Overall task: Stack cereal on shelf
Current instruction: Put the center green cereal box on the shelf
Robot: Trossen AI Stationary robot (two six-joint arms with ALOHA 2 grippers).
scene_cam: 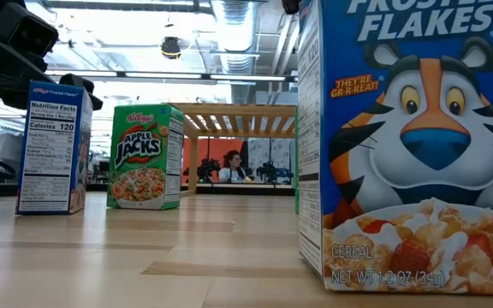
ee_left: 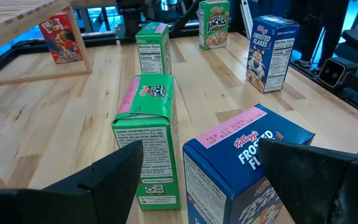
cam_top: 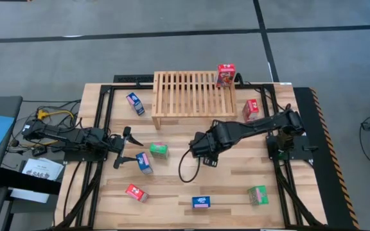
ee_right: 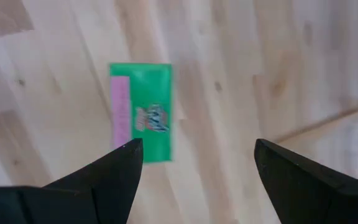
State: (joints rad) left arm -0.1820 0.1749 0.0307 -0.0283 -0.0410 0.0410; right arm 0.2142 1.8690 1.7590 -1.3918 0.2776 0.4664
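Left end effector [cam_top: 132, 147] sits low over the tabletop [cam_top: 236, 186], fingers spread wide and gripping nothing; a blue cereal box [cam_top: 144, 162] stands just ahead of its fingertips, a green cereal box [cam_top: 158, 149] just beyond. Right end effector [cam_top: 196, 152] hangs mid-tabletop, likewise wide open and empty, another green box lying below and ahead of it. One red cereal box [cam_top: 226, 74] stands on the shelf [cam_top: 185, 93], at the corner far behind the right end effector.

Frosted Flakes box [scene_cam: 409, 145] cropped by low view's edge

Both arms over mid-table — left gripper [cam_top: 128, 147], right gripper [cam_top: 196, 153] fingers apart.
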